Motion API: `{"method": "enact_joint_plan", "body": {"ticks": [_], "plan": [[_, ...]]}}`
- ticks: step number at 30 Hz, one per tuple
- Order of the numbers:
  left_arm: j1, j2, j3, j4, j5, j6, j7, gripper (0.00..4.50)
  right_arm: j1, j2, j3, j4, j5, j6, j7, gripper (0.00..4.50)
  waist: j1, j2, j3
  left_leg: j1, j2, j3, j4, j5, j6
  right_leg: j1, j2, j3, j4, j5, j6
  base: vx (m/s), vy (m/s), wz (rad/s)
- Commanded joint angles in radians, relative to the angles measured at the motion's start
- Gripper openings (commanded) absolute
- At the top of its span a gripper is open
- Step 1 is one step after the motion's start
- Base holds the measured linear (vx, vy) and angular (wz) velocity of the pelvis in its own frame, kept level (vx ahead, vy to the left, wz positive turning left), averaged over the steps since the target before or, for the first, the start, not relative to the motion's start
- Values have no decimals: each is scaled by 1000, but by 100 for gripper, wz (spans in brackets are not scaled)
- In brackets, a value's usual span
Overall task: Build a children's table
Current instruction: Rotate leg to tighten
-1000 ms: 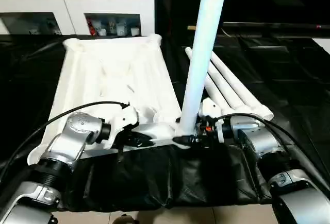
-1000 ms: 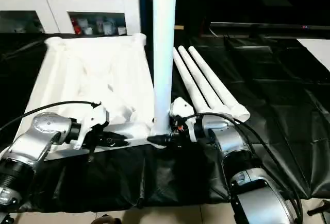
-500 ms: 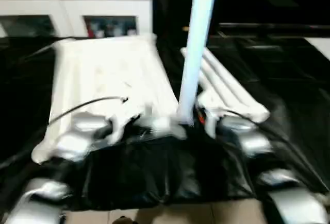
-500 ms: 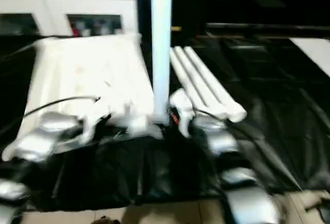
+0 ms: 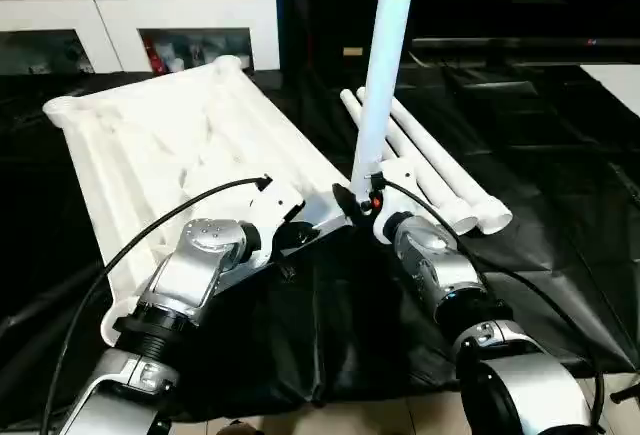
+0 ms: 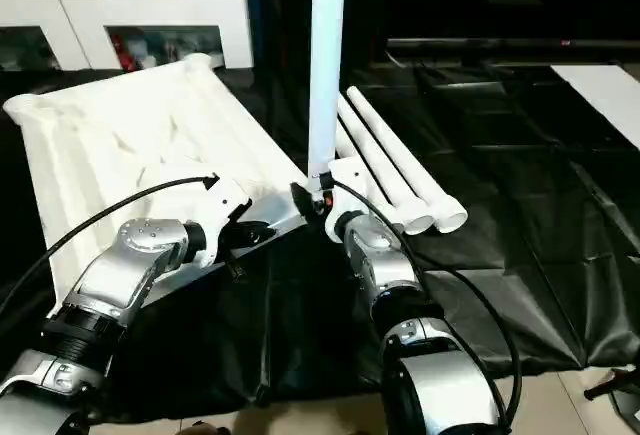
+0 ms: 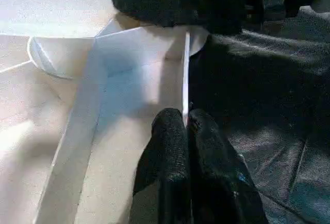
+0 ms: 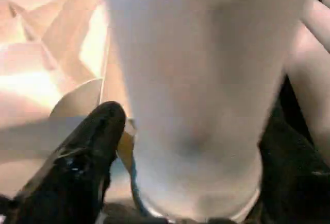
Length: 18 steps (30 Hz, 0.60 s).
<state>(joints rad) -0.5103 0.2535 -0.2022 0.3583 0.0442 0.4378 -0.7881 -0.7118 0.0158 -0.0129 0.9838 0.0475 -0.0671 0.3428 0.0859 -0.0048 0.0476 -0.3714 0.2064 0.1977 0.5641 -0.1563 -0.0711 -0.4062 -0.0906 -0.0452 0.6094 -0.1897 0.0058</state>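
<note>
The children's table top (image 5: 170,145) lies upside down on the black sheet, ribs up, angled with its far end to the left. One white leg (image 5: 385,65) stands upright in its near right corner socket. My right gripper (image 5: 362,203) straddles the base of that leg (image 8: 201,80). One finger (image 8: 98,131) stands just off the tube, so the gripper is open. My left gripper (image 5: 300,235) is shut on the thin near rim of the top (image 7: 183,74), its fingertips (image 7: 172,126) pinching the edge. Three loose legs (image 5: 430,175) lie side by side to the right.
A white cabinet with glass doors (image 5: 150,25) stands behind the work. Crinkled black sheet (image 5: 520,155) covers the surface, and its front edge hangs toward the floor (image 5: 380,410). Cables loop from both forearms, the left one over the table top's near side, the right one over the black sheet.
The table top has swung, its far end going left and its near right corner with the leg moving away from me. Both grippers went with it. The right fingers have spread off the leg.
</note>
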Motion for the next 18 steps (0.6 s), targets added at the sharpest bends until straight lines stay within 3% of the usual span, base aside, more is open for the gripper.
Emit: {"method": "enact_joint_plan", "body": {"ticks": [1,6,7,11,15,18], "plan": [[4,-3,-21,-9,9,4,12,0,4,0,39,-22,-28,2,16,384,3,4,-63,13,17,-10,-61,-256,11,43,-41,30,-67,-128,-217,0,0,0],[13,15,-27,-9,21,0,20,0,89,-96,29,-263,-5,58,110,384,8,-2,-62,13,17,-11,-62,-259,11,46,-37,32,-69,-142,-186,0,0,0],[13,16,-21,0,19,-16,28,44,130,-128,37,-359,18,93,168,387,11,-5,-63,11,17,-12,-60,-233,20,48,-37,31,-66,-111,-181,0,0,0],[12,17,1,-10,-12,-7,14,74,227,-207,70,-573,87,181,322,387,17,-9,-60,6,15,-11,-59,-228,43,52,-37,31,-70,-116,-173,0,0,0],[6,22,18,-18,-16,-16,36,105,275,-261,100,-682,109,237,397,387,16,-7,-57,8,17,-13,-61,-260,29,46,-40,31,-78,-204,-168,0,0,0],[-19,31,63,-17,-18,-26,88,126,300,-294,124,-741,108,287,444,387,16,-7,-58,6,17,-15,-62,-265,24,47,-38,30,-77,-210,-163,0,0,0]]}}
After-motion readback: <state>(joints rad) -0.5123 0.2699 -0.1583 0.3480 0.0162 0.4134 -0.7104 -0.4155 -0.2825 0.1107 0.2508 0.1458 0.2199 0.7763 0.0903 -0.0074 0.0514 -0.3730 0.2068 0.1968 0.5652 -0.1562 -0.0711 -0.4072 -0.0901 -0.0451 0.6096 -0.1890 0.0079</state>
